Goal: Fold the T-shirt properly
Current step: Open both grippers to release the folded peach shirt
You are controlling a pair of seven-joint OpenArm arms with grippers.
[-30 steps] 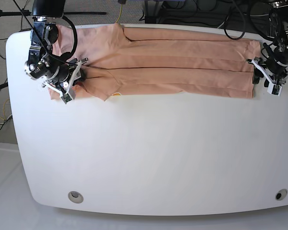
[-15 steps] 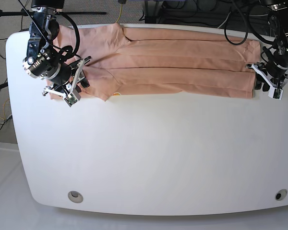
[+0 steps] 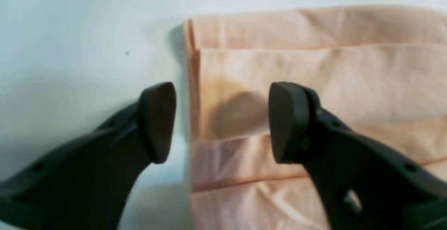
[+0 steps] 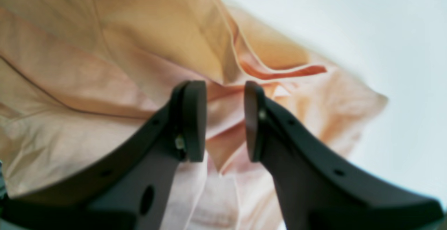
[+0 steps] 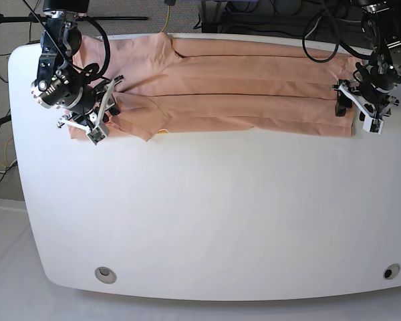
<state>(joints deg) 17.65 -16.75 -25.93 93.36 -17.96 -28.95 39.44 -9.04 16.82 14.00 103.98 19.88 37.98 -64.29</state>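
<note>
1. The T-shirt point(image 5: 240, 90) lies folded into a long band along the bench's point(image 5: 207, 214) far edge, spanning nearly corner to corner.
2. My left gripper point(image 3: 221, 121) is released, straddling the hem edge near the far right corner.
3. My right gripper point(image 4: 225, 120) is parted, with sleeve fabric between its jaws, gripping nothing.
4. Judgement: end-grasp stage; next, close both and fold crosswise.
5. Containers: none visible.

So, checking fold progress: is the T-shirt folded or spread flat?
Partly folded: the T-shirt lies as a long band with lengthwise layers stacked, not yet folded across.
</note>
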